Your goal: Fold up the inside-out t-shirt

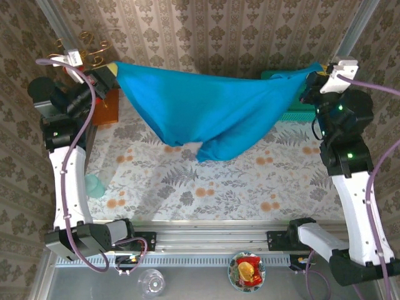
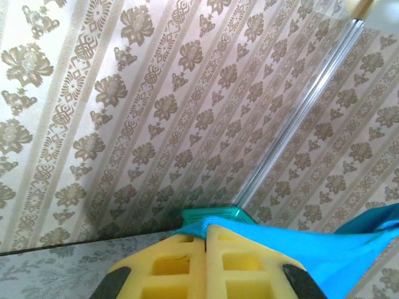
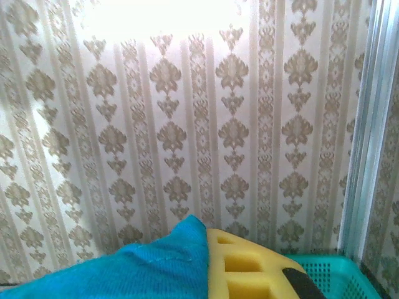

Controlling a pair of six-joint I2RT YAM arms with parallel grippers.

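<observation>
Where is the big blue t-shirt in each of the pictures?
Top external: the t-shirt hangs stretched across the middle, between the two arms.
Left wrist: it is at the bottom right, running out from between the yellow fingers.
Right wrist: it is at the bottom left, against the yellow finger.
Shared landmark: the teal basket.
</observation>
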